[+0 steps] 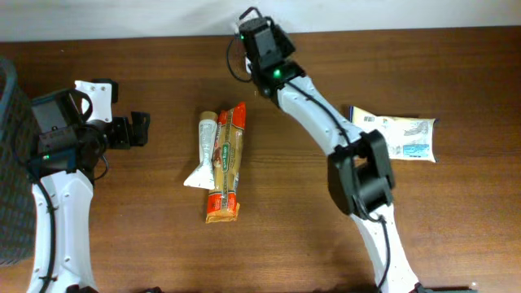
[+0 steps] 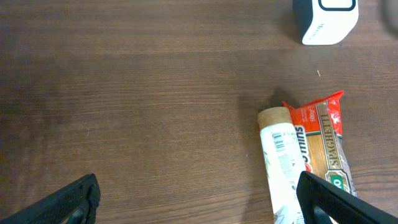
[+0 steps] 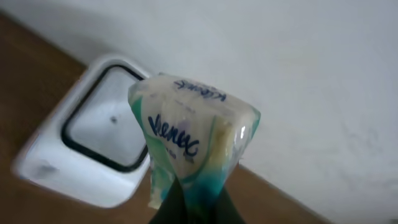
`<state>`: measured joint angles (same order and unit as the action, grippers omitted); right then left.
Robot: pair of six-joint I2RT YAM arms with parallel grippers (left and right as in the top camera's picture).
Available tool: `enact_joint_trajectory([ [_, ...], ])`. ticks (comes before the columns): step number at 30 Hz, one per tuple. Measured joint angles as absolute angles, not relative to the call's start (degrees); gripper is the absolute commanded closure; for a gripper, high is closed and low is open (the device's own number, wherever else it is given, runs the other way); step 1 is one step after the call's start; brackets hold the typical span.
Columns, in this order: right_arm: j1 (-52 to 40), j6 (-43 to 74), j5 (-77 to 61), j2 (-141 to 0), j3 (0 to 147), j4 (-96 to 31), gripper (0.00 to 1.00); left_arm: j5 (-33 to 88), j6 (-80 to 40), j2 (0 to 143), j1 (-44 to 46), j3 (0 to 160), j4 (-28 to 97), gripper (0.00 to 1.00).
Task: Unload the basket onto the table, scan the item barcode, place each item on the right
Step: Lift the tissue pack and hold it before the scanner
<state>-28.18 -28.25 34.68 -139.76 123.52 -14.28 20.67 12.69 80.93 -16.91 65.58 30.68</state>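
Kleenex tissue pack, soft white-and-teal plastic wrap with blue lettering. Right wrist view: it stands on end, its lower end pinched between the dark fingers of the right end effector, which is clamped tight on it. Behind the pack and to its left sits a white box scanner with a black-rimmed window. Whether pack and scanner touch cannot be told. A pale wall fills the background.

Overhead view: an orange and red spaghetti packet lies lengthwise near the middle of the brown wooden surface. A white squeeze tube with a tan cap lies against the packet's left side, parallel to it. The right arm reaches to the far edge of the surface, just up and right of the packet's top end. The pack itself is not clear from above. A flat white and blue packet lies well to the right of the spaghetti packet. The left end effector hangs well to the packet's left, jaws spread wide and holding nothing. A dark mesh basket stands farther left, at the frame edge.

Left wrist view: both black fingers show at the bottom corners, wide apart, with bare surface between them. The spaghetti packet and tube lie at lower right, and the scanner sits beyond the packet's red end, apart from it.
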Motion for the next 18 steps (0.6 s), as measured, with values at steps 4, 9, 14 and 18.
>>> enact_joint_trajectory([
  [4,-28.2,-38.2,37.4,-143.4,123.5,-8.0,0.96,20.7,12.7,80.9,-16.9,65.6,30.7,0.01],
  [9,-27.8,-43.5,36.1,-144.4,123.5,-4.2,0.96,20.7,12.7,80.9,-16.9,65.6,30.7,0.01],
  [14,-27.0,-56.0,32.8,-147.9,123.5,-1.3,0.96,20.7,12.7,80.9,-16.9,65.6,30.7,0.01],
  [18,-26.8,-60.1,32.4,-148.5,123.5,1.0,0.96,20.7,12.7,80.9,-16.9,65.6,30.7,0.01],
])
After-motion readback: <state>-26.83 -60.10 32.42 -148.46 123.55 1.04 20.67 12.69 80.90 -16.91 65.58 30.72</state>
